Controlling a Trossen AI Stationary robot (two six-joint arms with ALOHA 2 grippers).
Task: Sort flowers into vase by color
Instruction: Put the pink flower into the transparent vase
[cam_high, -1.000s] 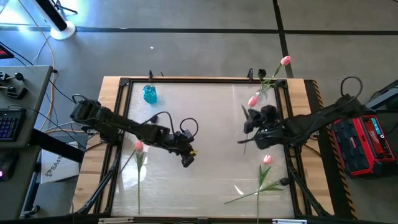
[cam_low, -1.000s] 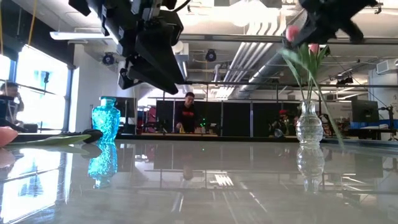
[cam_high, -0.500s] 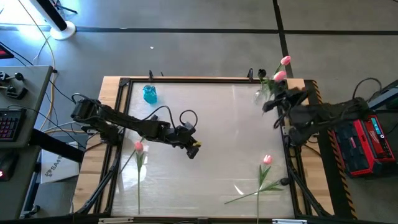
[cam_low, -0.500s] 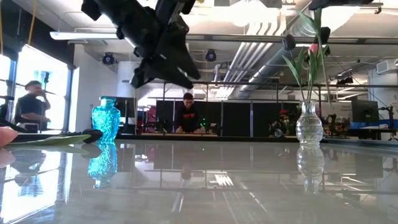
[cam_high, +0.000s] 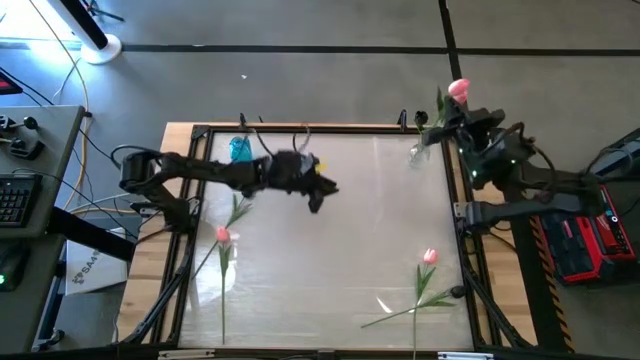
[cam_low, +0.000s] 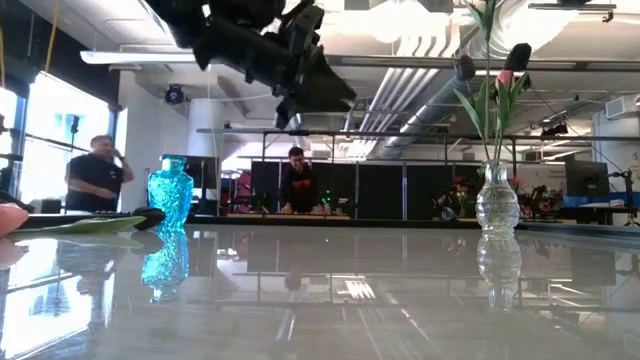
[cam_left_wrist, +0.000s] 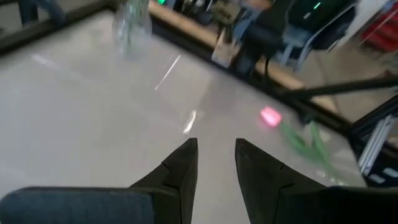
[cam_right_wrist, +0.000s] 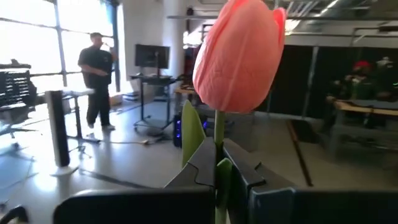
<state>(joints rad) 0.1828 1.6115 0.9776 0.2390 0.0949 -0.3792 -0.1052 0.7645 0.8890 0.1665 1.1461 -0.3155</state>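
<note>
My right gripper is above the clear glass vase at the table's far right corner, shut on a pink tulip. In the low view green stems and a pink bud stand in that vase. My left gripper hangs open and empty above the far middle of the table, right of the blue vase. Two pink tulips lie flat on the table, one near the left edge and one near the right edge. My right gripper pinches the tulip's green stem between its two fingers, just under the pink head. The fingers come in level and lie across the stem. The tulip stands upright with its head above the fingers; the gripper hides its lower stem.
The blue vase stands near the far left of the table. Wooden boards and a dark frame border the table. A red case sits off the right side. People stand in the room beyond the far edge.
My right gripper carried its pink tulip from above the right middle of the table toward the far right corner, up over the clear vase, and the tulip now stands upright. My left gripper moved from the table's middle toward the far edge and a little right.
</note>
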